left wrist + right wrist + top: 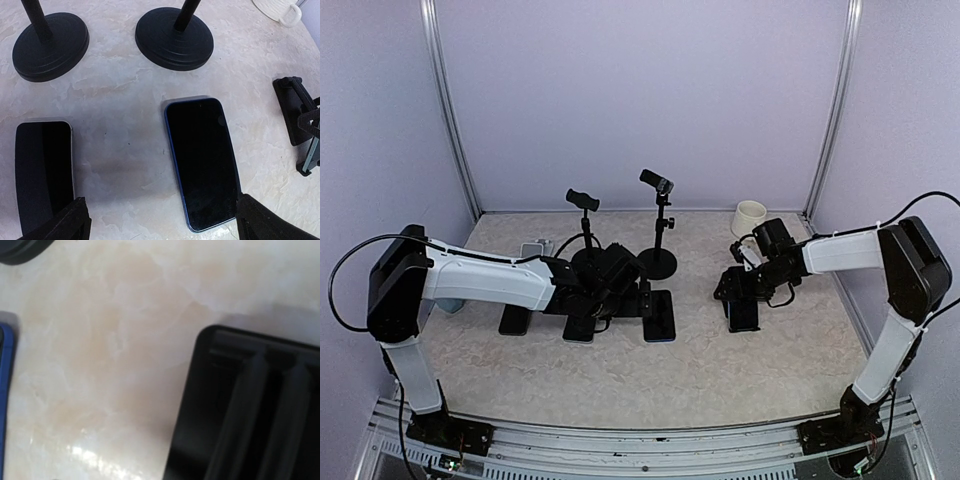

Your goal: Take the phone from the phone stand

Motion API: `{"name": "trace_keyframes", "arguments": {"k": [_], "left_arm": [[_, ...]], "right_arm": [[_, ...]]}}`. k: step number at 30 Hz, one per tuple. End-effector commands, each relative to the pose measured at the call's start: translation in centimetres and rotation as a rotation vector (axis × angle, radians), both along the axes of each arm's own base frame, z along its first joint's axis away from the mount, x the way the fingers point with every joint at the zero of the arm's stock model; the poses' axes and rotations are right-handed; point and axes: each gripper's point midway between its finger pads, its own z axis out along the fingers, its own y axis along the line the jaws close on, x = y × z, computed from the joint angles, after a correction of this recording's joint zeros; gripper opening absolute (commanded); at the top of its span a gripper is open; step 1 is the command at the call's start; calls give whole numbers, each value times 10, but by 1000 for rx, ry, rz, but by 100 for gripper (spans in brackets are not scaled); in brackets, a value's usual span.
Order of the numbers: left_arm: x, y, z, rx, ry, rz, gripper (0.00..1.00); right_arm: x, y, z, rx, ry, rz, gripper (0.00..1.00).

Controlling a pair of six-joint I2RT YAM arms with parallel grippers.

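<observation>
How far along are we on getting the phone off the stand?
Not done: the phone is still on its stand at the right, while the blue-edged phone lies flat. In hand: nothing seen; left claw open, right claw low over the phone on its stand, grip unclear. Left: grip the phone, lift it off.

Close over the tabletop point(125, 340) now, pale marbled beige filling most of the frame, soft in focus. Lower right, the black phone with a rounded corner leans on its stand, two reflections running down it and off the bottom edge. A thin blue edge point(4, 390) hugs the left border, well apart from it. Top left, a sliver of a dark curved base point(20, 250). Glare point(95, 457) glints low down.
</observation>
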Motion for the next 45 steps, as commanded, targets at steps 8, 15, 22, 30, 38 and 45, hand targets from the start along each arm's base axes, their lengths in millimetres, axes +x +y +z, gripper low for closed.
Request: {"name": "trace_keyframes", "arguments": {"k": [8, 15, 22, 30, 38, 45], "left_arm": [[2, -1, 33, -24, -64, -6, 99], [-1, -4, 39, -45, -75, -28, 99], [0, -5, 47, -45, -95, -26, 99], [-5, 3, 49, -31, -101, -8, 99], [-6, 11, 45, -13, -101, 7, 99], [-2, 12, 39, 1, -92, 13, 99]], "right_arm": [[8, 5, 40, 3, -103, 27, 100], [12, 2, 63, 5, -168, 14, 100], [11, -16, 69, -74, -185, -44, 100], [-4, -18, 75, -32, -175, -69, 100], [-27, -26, 62, -20, -143, -152, 100], [-45, -21, 36, -73, -95, -164, 100]]}}
